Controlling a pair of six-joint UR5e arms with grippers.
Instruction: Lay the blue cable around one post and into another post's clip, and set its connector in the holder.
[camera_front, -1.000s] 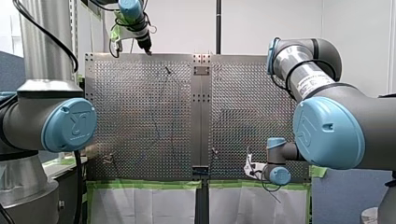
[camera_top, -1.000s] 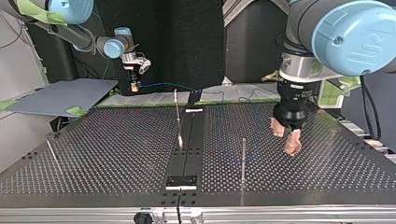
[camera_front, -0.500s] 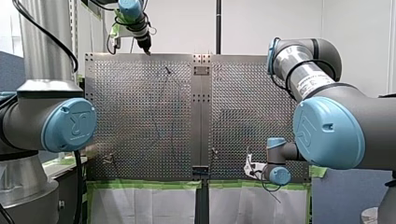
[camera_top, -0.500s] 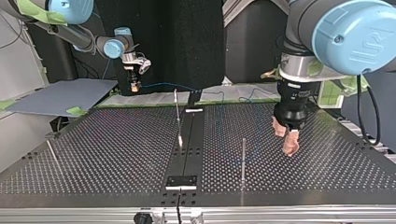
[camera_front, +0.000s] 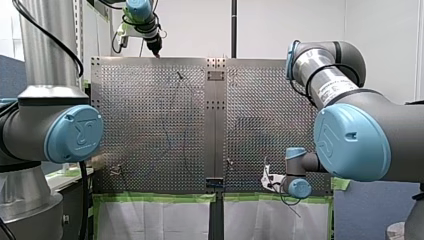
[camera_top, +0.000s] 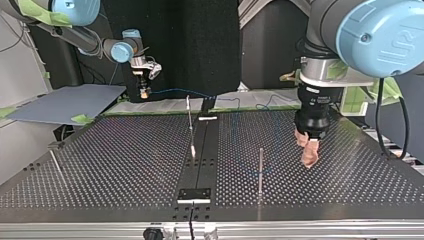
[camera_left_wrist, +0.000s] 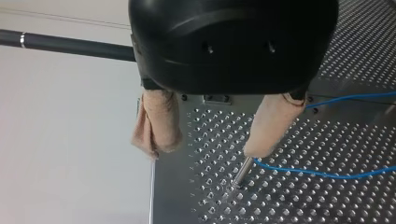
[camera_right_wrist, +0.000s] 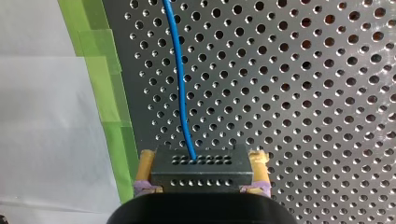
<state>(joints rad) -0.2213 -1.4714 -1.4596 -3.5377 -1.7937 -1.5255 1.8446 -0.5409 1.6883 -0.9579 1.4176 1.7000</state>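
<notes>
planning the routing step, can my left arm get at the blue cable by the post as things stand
Probably yes. My left end effector hangs open near the blue cable, which lies bare on the table just past the post. Nothing covers it; only that post might crowd the approach.

cable (camera_right_wrist: 181, 79) blue | connector (camera_right_wrist: 201, 170) black (rows of small holes) | table (camera_right_wrist: 303, 93) grey, perforated | tape (camera_right_wrist: 109, 93) green

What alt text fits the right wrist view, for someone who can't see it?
My right hand grips a black rectangular connector block between its yellow pads. A thin blue cable runs from it ahead over the perforated metal table, whose edge carries green tape.
</notes>
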